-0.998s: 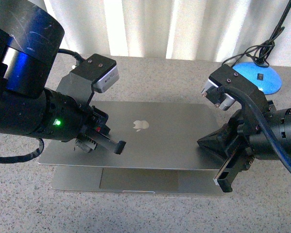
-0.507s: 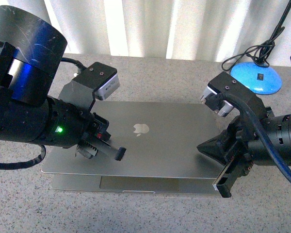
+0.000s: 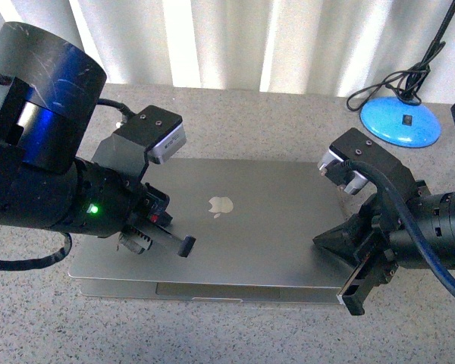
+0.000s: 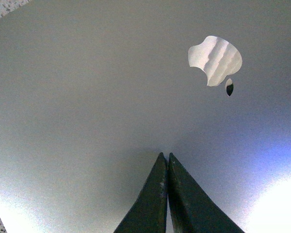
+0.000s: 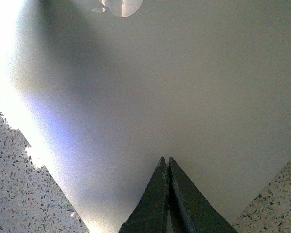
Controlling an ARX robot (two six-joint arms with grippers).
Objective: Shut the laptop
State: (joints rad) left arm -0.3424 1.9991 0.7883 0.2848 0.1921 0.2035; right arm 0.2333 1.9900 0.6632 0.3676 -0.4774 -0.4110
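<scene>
The grey laptop [image 3: 250,220] lies in the middle of the table with its lid nearly down on its base, pale apple logo up; only a thin strip of the base shows at the front. My left gripper [image 3: 186,246] is shut and rests its tip on the lid's left front part. My right gripper [image 3: 318,241] is shut, its tip on the lid's right side. In the left wrist view the shut gripper [image 4: 165,156] touches the laptop lid [image 4: 87,97] below the logo. The right wrist view shows the shut gripper [image 5: 165,160] on the laptop lid [image 5: 184,87] near its corner.
A blue lamp base [image 3: 401,121] with black cables stands at the back right of the speckled table [image 3: 30,318]. Pale curtains [image 3: 250,38] hang behind the table.
The lid has come down from a clear gap over the trackpad to nearly flat on the base. Both shut grippers have gone down with it.
</scene>
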